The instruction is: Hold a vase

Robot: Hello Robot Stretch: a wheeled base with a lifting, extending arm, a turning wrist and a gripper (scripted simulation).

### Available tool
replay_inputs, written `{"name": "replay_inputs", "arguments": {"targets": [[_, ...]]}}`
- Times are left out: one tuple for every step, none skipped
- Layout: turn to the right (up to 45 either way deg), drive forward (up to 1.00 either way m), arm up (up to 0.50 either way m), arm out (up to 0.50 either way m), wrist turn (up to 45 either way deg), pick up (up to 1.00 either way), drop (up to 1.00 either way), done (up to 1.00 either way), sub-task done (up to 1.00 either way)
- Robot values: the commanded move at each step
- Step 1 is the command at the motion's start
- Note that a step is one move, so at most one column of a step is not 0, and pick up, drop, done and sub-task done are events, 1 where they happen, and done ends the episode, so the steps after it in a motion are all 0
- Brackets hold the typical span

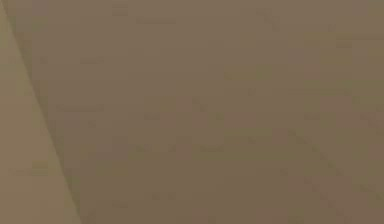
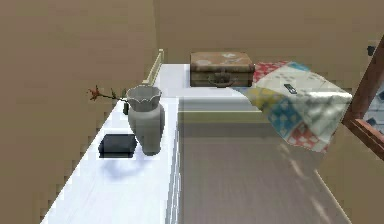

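Plain tan walls enclose a long white desk, a ribbed grey-beige floor and a white bed bearing a worn brown suitcase and a draped patchwork quilt, near a dark wooden window frame.

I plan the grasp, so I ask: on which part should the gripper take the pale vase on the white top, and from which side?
Probably the neck of the vase, just under its flared rim: it stands upright and narrows there. Come level from the arm side view's right, since a dark flat thing lies at its left.
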Motion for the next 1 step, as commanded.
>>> {"name": "replay_inputs", "arguments": {"targets": [[0.0,0.00,0.50,0.00,0.0,0.00,0.00,0.00,0.00]]}}
